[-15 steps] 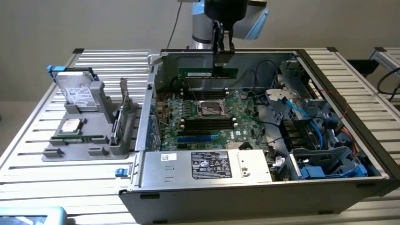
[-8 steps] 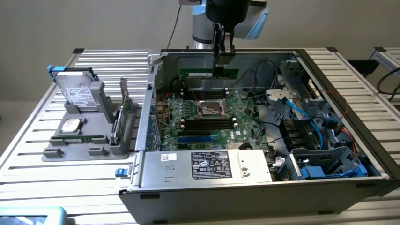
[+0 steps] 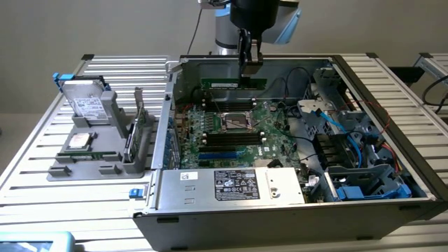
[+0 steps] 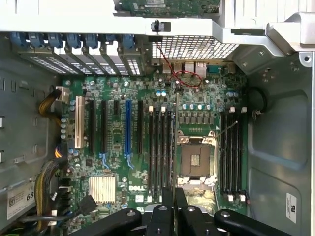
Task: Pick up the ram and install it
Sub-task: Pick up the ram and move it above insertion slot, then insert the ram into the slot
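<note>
The gripper (image 3: pixel 250 62), nearly closed on the ram (image 3: pixel 224 84), held the strip edge-down above the motherboard (image 3: pixel 210 126); mid-install, seating looked to demand exact alignment with a slot (image 4: pixel 169 152).

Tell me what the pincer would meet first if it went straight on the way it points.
The ram in the pincer would land first, probably on the black memory slots beside the CPU socket; which exact slot, depth leaves unclear.

Ram (image 3: pixel 227 84): green circuit board, matt. Case (image 3: pixel 210 226): dull grey sheet metal. Table (image 3: pixel 70 205): ribbed pale metal.
</note>
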Tool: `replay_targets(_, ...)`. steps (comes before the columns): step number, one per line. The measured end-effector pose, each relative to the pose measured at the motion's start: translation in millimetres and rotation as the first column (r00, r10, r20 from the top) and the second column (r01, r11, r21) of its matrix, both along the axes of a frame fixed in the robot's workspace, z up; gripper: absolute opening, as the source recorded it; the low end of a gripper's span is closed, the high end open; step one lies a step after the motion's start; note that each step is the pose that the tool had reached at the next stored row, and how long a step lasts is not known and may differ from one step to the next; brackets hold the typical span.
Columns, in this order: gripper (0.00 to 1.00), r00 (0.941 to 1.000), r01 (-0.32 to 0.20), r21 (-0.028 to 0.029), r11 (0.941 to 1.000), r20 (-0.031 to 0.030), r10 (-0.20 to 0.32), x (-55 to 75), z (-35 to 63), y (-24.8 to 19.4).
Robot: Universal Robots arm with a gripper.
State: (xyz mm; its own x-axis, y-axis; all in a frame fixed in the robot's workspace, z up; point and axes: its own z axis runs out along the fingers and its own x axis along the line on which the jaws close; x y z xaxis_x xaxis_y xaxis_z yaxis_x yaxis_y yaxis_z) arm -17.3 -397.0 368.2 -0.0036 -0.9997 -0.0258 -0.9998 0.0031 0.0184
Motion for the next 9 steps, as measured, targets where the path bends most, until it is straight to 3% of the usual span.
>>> replay_targets(9, 0.13, 1.0000, 0.000, -0.0003, 1.0000, -0.0001, 0.000, 0.0, -8.1, 0.0)
